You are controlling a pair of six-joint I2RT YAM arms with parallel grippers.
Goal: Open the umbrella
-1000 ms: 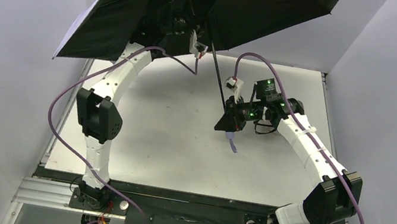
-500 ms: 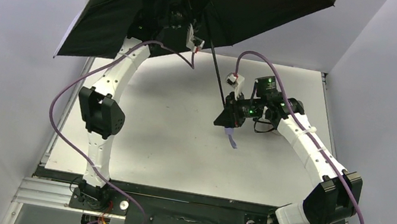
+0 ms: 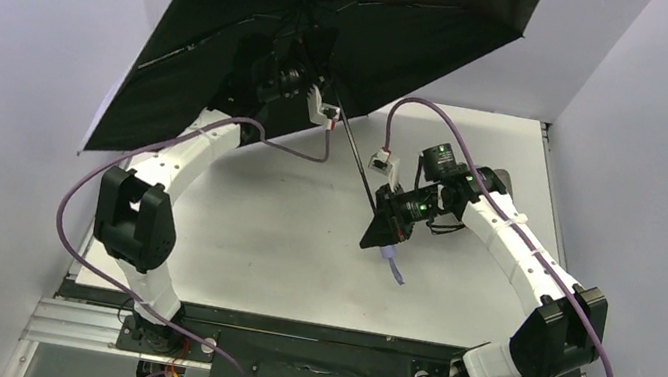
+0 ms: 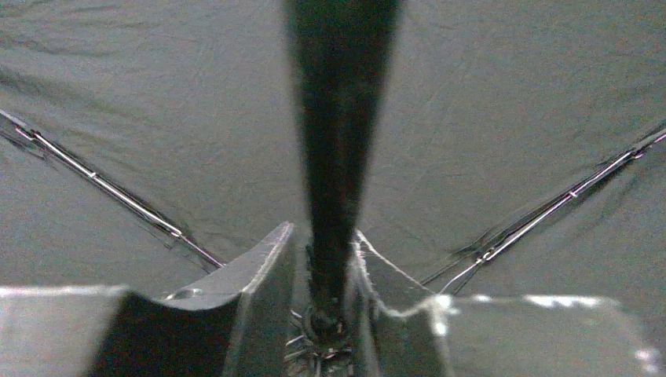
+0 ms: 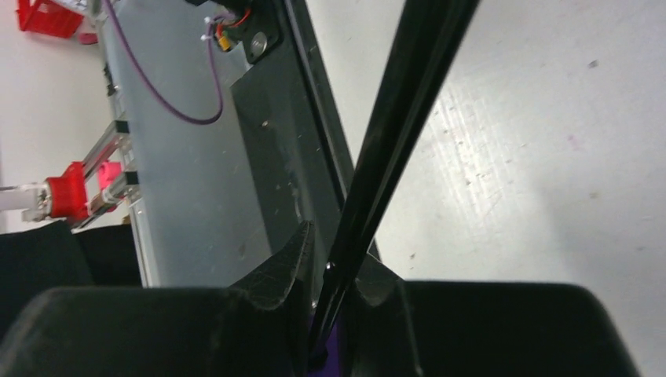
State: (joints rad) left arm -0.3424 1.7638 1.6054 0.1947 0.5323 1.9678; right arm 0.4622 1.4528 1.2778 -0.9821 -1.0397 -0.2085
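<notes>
White table w/ pale walls on 3 sides; both arms reach in from the near edge. Over the far-left part of it the umbrella is open & held up in the air. It's tilted so the black underside of its canopy faces the top cam. It spreads wide, hides the back-left corner & runs out past the top of the view. Thin ribs show against the black. The shaft runs diag. from the hub down-right to above mid-table.

The left gripper is up under the canopy, at the hub. Left wrist cam: its fingers sit one each side of the shaft, opening a little round it right where the ribs meet. Canopy fabric fills the bkgd.

The right gripper has the low end. Right wrist cam: its jaws are clamped on the shaft just above the lilac handle, only a sliver of purple showing btwn the fingers. In the top view the strap dangles below that gripper; can't tell if it touches the table. Behind the shaft in the right wrist view are the table, the metal frame at its near edge & a purple cable.
</notes>
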